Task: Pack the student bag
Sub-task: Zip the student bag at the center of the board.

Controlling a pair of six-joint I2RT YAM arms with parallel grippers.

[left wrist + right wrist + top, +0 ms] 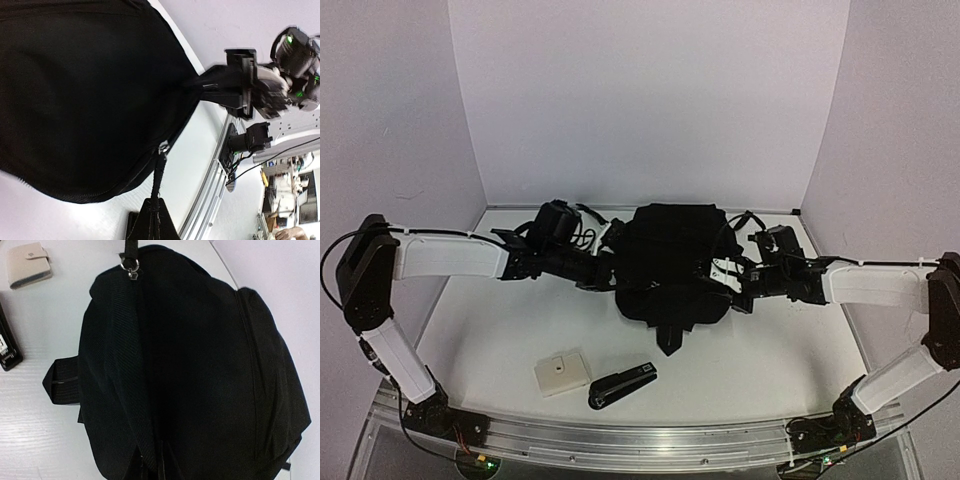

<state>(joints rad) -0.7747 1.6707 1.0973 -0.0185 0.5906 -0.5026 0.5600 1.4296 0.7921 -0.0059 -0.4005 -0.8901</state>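
Observation:
The student bag is a large black fabric backpack in the middle of the table, between both arms. My right gripper is at its right side; the left wrist view shows this gripper pinching a drawn-out point of the bag. My left gripper is against the bag's left edge, its closed jaws at the bottom of its own view. A silver zipper slider sits on the bag. Its black pull strap runs to the closed jaws of my left gripper, which hold it.
A beige wallet-like case and a small black stapler lie near the front edge, left of centre. White walls stand on three sides of the table. The metal rail with both arm bases runs along the near edge.

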